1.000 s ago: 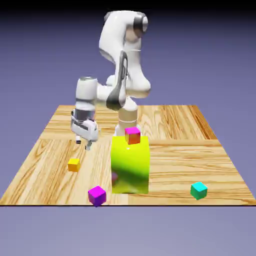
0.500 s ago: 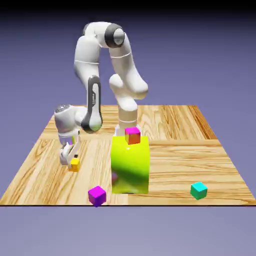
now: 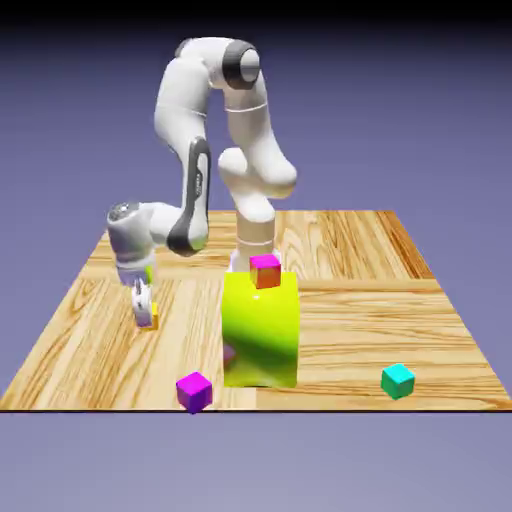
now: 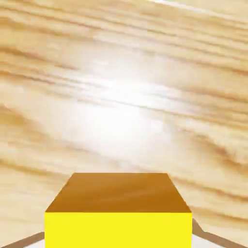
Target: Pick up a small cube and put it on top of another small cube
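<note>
Wooden worktop (image 3: pixel 350 330) carries everything; on it a tall yellow-green block (image 3: pixel 261 335) stands near the middle of the front edge, a pink-and-red cube (image 3: pixel 265 271) at its top; toward the exterior view's left edge, the gripper (image 3: pixel 144 325) has its fingers open around the orange-yellow cube (image 4: pixel 118 227); a teal cube (image 3: pixel 398 381) sits near the front right corner, a magenta-purple cube (image 3: pixel 195 392) at the front edge, left of the block

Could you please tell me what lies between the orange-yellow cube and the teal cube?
In the exterior view, the yellow-green block stands between the orange-yellow cube and the teal cube.
</note>
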Motion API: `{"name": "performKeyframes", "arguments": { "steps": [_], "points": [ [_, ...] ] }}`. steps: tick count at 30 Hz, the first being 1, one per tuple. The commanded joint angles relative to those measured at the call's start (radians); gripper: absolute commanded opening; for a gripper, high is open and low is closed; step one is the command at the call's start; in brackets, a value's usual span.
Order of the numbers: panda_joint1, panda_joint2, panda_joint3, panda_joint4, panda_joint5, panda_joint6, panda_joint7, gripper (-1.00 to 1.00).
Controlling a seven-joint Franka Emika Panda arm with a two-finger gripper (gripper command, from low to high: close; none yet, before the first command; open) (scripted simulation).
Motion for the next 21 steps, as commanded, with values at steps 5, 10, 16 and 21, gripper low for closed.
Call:
{"name": "performKeyframes", "arguments": {
  "steps": [5, 10, 16, 21],
  "points": [
    [-0.017, 0.075, 0.074, 0.104, -0.201, -0.069, -0.217, -1.00],
    [-0.034, 0.151, 0.149, 0.207, -0.402, -0.138, -0.435, -1.00],
    [-0.036, 0.227, 0.225, 0.328, -0.624, -0.208, -0.695, -1.00],
    [0.028, 0.304, 0.319, 0.464, -0.817, -0.288, -0.913, -1.00]
  ]
}}
